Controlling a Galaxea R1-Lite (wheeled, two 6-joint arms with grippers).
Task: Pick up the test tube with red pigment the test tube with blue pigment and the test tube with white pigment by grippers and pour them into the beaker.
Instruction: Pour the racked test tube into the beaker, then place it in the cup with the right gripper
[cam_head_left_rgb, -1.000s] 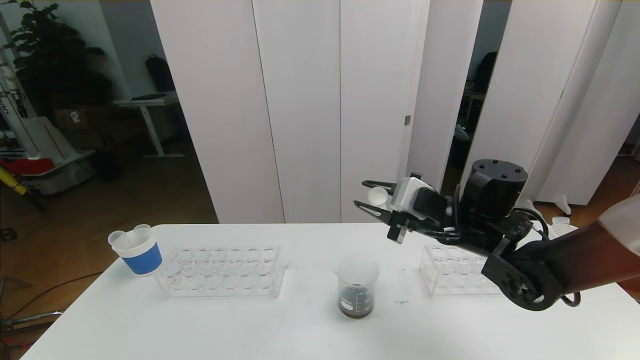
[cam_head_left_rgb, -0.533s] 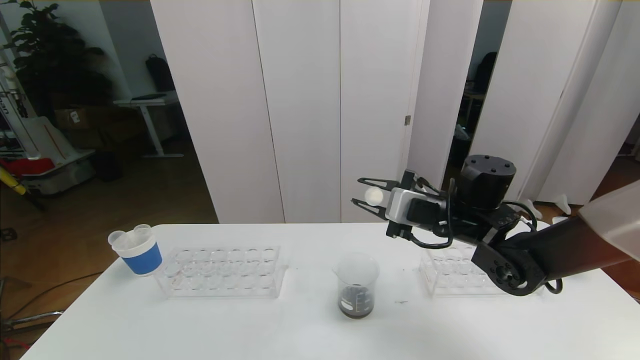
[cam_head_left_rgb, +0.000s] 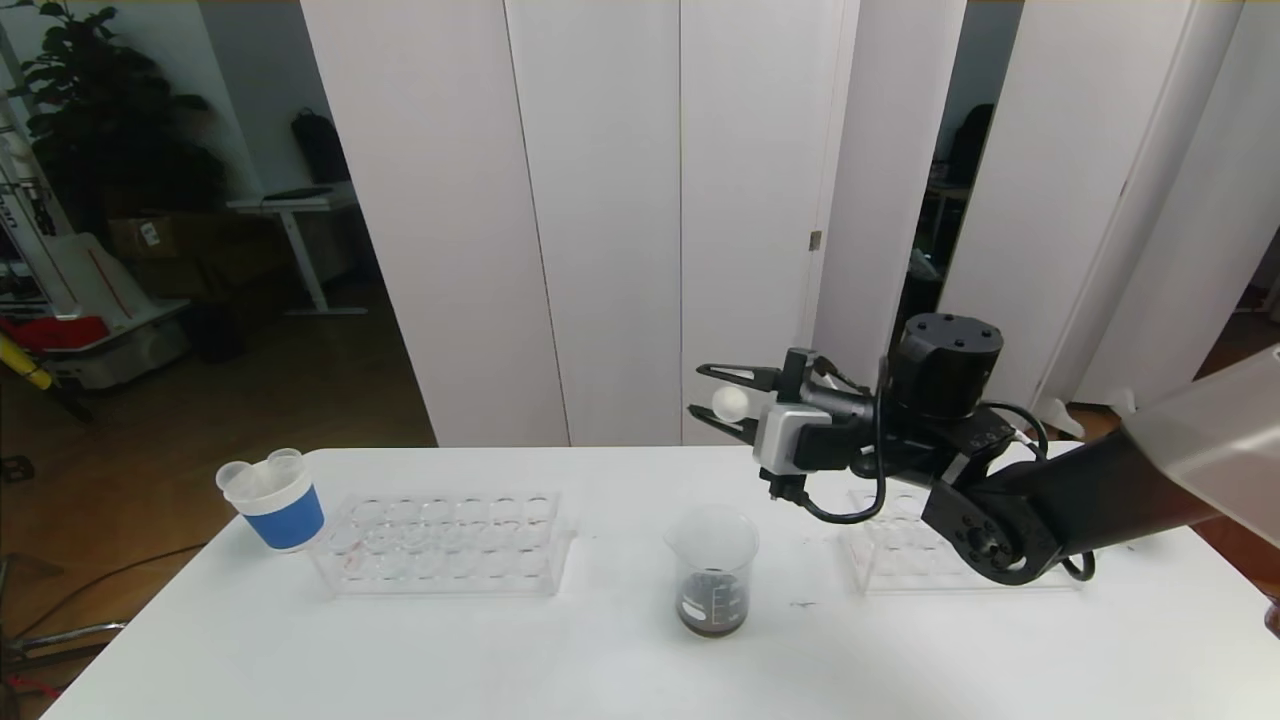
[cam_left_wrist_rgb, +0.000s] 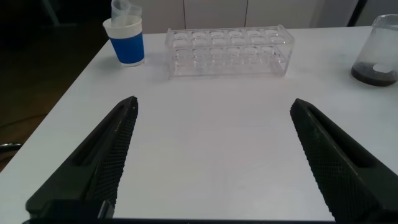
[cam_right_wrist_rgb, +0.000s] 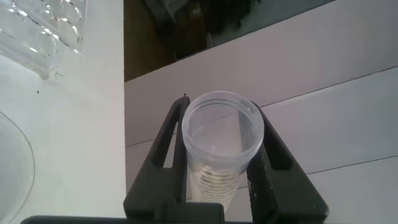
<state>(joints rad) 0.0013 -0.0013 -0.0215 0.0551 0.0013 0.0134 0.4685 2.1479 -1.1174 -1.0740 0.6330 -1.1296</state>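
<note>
My right gripper (cam_head_left_rgb: 698, 390) is raised above the table, up and behind the beaker (cam_head_left_rgb: 712, 572), and is shut on the test tube with white pigment (cam_head_left_rgb: 730, 402). In the right wrist view the gripper (cam_right_wrist_rgb: 219, 107) clamps the clear ridged tube (cam_right_wrist_rgb: 221, 134), open mouth toward the camera, lying nearly level. The beaker holds dark liquid at its bottom and also shows in the left wrist view (cam_left_wrist_rgb: 380, 53). My left gripper (cam_left_wrist_rgb: 212, 109) is open and empty over the table's near left part. No tube with blue or red liquid is in view.
A blue-and-white paper cup (cam_head_left_rgb: 283, 500) with empty tubes stands at the far left. A clear tube rack (cam_head_left_rgb: 445, 543) sits beside it, another rack (cam_head_left_rgb: 930, 545) lies under my right arm. The table edge (cam_head_left_rgb: 560, 452) runs behind them.
My right gripper has moved left and slightly down with the tube, and the wrist has turned so the tube lies more level. The beaker and racks have not moved.
</note>
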